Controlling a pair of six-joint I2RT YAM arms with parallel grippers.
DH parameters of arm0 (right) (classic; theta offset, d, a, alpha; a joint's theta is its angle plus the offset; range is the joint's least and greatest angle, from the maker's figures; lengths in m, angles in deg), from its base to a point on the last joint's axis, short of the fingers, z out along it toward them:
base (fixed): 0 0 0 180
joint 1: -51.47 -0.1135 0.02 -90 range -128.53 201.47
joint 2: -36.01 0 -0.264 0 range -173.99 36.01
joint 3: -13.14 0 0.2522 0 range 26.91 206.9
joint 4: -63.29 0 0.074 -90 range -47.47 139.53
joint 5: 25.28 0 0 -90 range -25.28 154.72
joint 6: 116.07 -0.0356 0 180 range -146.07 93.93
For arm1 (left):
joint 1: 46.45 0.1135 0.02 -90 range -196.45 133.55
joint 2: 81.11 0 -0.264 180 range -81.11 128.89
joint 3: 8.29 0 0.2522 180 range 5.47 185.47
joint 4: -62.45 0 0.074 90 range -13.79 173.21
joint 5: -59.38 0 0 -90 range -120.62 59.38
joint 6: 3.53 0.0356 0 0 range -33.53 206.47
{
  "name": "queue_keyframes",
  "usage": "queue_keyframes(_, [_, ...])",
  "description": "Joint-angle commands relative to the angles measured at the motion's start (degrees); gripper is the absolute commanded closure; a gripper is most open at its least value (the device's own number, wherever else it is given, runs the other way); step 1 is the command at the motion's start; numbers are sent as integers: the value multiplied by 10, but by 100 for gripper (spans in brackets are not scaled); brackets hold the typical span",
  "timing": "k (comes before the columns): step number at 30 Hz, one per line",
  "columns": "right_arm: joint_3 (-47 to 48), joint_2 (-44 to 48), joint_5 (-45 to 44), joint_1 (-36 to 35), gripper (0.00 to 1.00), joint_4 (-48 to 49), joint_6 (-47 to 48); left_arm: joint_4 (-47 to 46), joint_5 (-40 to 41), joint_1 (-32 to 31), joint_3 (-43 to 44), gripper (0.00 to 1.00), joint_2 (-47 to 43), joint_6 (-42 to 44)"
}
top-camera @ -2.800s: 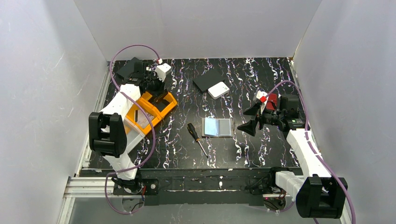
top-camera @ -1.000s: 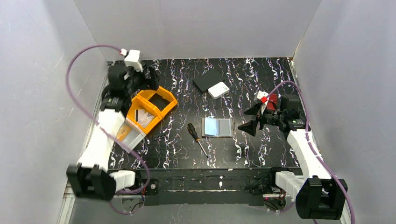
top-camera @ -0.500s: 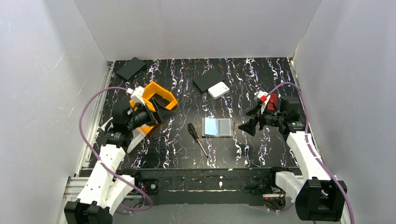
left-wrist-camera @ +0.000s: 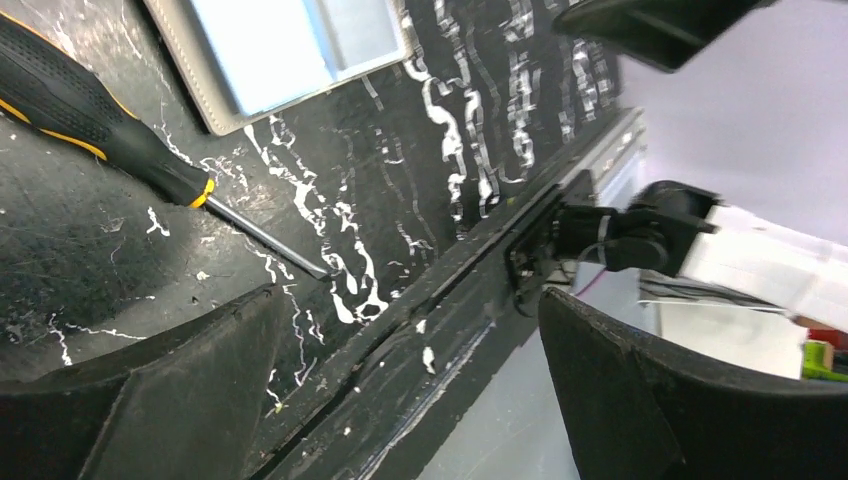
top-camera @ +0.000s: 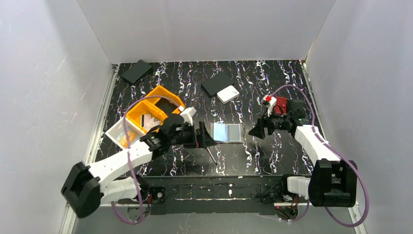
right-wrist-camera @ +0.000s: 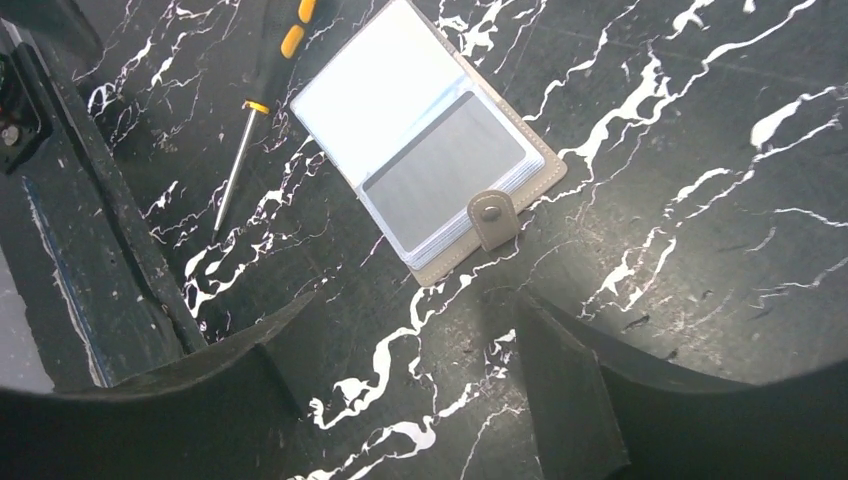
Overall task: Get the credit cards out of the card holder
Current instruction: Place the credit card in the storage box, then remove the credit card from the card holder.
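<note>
no readable text, no labels, no brand marks or numbers on anything in view

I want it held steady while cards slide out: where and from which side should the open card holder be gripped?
Probably at the edge with the snap tab, approached from the right by the right gripper, which hangs open on that side. The card holder lies open and flat, so its faces give nothing to pinch; the tab and stacked sleeves form the only raised lip.

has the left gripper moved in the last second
Yes. The left gripper swung from behind the orange bin forward and rightward, ending beside the card holder's left edge.
</note>
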Motion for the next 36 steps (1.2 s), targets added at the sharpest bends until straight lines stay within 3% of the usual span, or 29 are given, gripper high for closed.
queue_keyframes(1, [34,-28,-40,-42,28,4,-33,-41,64,-38,47,3,89,-19])
queue_keyframes(9, [42,-53,-71,-104,67,43,-94,-114,43,-56,110,15,226,-17])
queue_keyframes(12, [47,-64,-112,-127,82,62,-116,-122,35,-56,139,28,272,-7])
queue_keyframes(19, [62,-91,-205,-197,98,85,-144,-123,61,-56,171,58,336,4])
queue_keyframes(23, [98,-135,-258,-201,99,71,-162,-121,80,-56,183,73,372,6])
queue_keyframes(32, [78,-163,-315,-202,99,84,-170,-74,113,-56,246,82,449,29])
queue_keyframes(36, [80,-185,-316,-203,99,79,-167,-7,136,-56,289,84,475,48])
